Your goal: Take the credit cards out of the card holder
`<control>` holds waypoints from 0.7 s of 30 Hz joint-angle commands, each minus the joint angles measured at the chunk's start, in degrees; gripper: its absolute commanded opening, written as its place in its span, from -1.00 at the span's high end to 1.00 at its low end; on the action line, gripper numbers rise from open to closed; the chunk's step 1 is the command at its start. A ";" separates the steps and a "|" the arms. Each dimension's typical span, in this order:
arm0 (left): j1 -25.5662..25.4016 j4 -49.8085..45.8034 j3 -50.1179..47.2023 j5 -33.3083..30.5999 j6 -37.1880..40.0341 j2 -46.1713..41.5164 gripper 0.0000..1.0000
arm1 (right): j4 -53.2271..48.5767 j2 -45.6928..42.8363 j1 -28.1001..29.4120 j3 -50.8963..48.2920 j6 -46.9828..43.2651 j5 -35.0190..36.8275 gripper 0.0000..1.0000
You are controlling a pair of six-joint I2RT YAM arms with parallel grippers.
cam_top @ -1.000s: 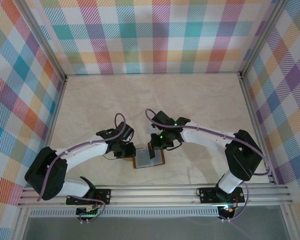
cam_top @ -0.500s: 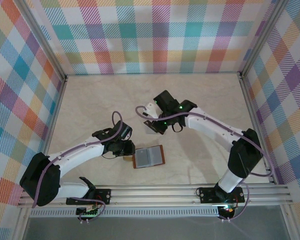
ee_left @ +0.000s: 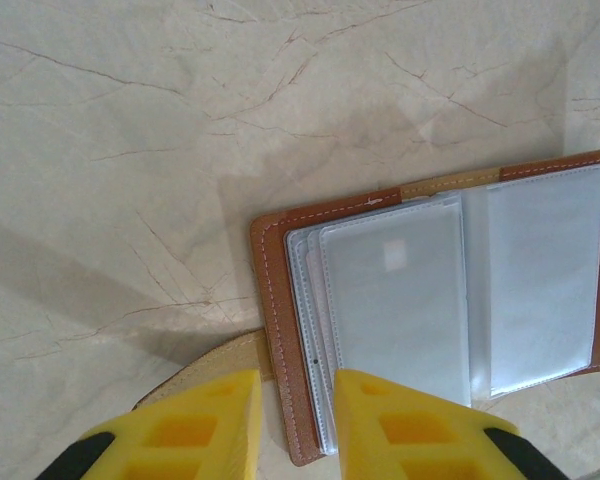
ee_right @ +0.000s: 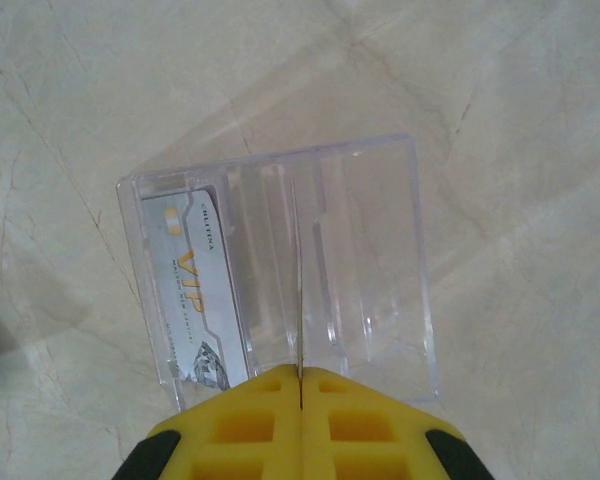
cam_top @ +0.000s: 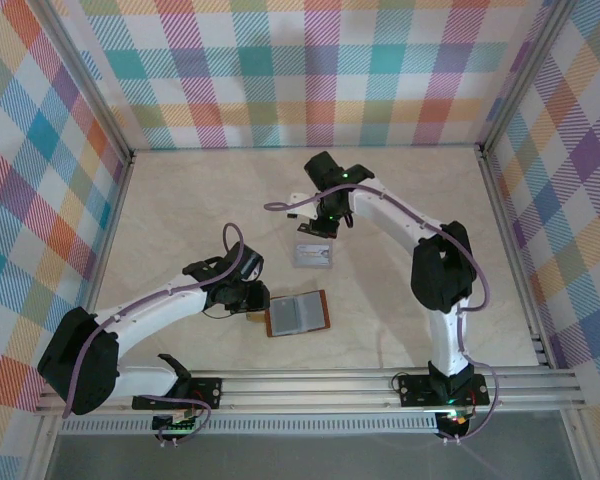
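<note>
The right gripper (ee_right: 300, 385), clamped on a card (ee_right: 299, 290) edge-on over the clear tray (ee_right: 380, 250), may miss its slot, while the left gripper (ee_left: 296, 400) hovers part open over the holder (ee_left: 280, 330)

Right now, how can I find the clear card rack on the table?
Start from the open brown holder near the table's front edge. Just beyond it, toward the back wall, lies the rack. Unlike the leather holder, it is transparent plastic with slots, one holding a VIP card.
</note>
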 commanded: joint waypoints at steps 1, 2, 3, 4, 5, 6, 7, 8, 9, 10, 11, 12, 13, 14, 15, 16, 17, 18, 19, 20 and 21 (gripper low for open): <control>-0.78 -1.48 -0.47 -0.59 -0.36 0.83 0.48 | -5.10 2.55 -0.42 2.77 -4.35 -3.73 1.00; -0.78 -1.43 -0.51 -0.59 -0.35 0.95 0.48 | -5.90 3.26 -0.44 3.15 -4.60 -4.12 1.00; -0.77 -1.46 -0.49 -0.63 -0.36 1.08 0.48 | -7.01 3.92 -0.44 3.83 -4.79 -4.56 1.00; -0.77 -1.48 -0.51 -0.66 -0.34 1.16 0.48 | -7.80 4.63 -0.44 4.21 -5.07 -5.03 1.00; -0.78 -1.46 -0.49 -0.68 -0.39 1.17 0.48 | -8.35 5.07 -0.44 4.49 -5.28 -5.35 1.00; -0.78 -1.44 -0.48 -0.72 -0.40 1.32 0.48 | -8.86 5.62 -0.44 4.90 -5.43 -5.67 1.00; -0.78 -1.51 -0.47 -0.76 -0.33 1.37 0.48 | -8.92 6.17 -0.44 5.19 -5.50 -5.66 1.00; -0.78 -1.58 -0.49 -0.78 -0.41 1.47 0.48 | -8.86 6.60 -0.46 5.40 -5.44 -5.41 1.00; -0.77 -1.56 -0.47 -0.77 -0.37 1.50 0.48 | -8.62 7.12 -0.45 5.66 -5.30 -4.94 1.00; -0.78 -1.55 -0.45 -0.86 -0.32 1.65 0.48 | -8.39 7.47 -0.48 5.94 -5.34 -4.51 1.00; -0.76 -1.59 -0.38 -0.85 -0.32 1.70 0.48 | -7.64 7.67 -0.50 6.10 -5.14 -3.88 0.85; -0.78 -1.65 -0.25 -0.96 -0.33 1.78 0.48 | -5.66 7.65 -0.53 5.84 -4.44 -2.34 0.66; -0.78 -1.74 -0.21 -0.94 -0.31 1.73 0.48 | -3.19 7.45 -0.66 5.45 -3.64 -0.06 0.54; -0.78 -1.70 -0.22 -1.03 -0.40 1.64 0.48 | -1.12 7.18 -0.81 5.13 -2.91 1.51 0.46; -0.78 -1.87 -0.21 -1.04 -0.37 1.54 0.48 | 0.91 6.83 -0.87 4.84 -2.11 2.91 0.41; -0.78 -1.85 -0.25 -1.19 -0.40 1.40 0.48 | 2.67 6.32 -0.96 4.47 -1.52 3.89 0.39; -0.74 -1.91 -0.21 -1.21 -0.40 1.39 0.48 | 4.16 5.81 -0.96 4.04 -1.05 4.69 0.38; -0.78 -1.92 -0.24 -1.21 -0.32 1.43 0.48 | 5.77 5.21 -0.96 3.41 -0.61 5.52 0.37; -0.75 -2.01 -0.21 -1.16 -0.34 1.37 0.48 | 7.10 4.70 -0.96 2.91 -0.28 6.25 0.36; -0.78 -2.04 -0.21 -1.12 -0.36 1.29 0.48 | 7.95 4.30 -0.96 2.54 -0.01 6.74 0.35; -0.73 -2.01 -0.21 -1.08 -0.34 1.32 0.48 | 8.66 3.94 -1.07 2.11 0.30 7.11 0.35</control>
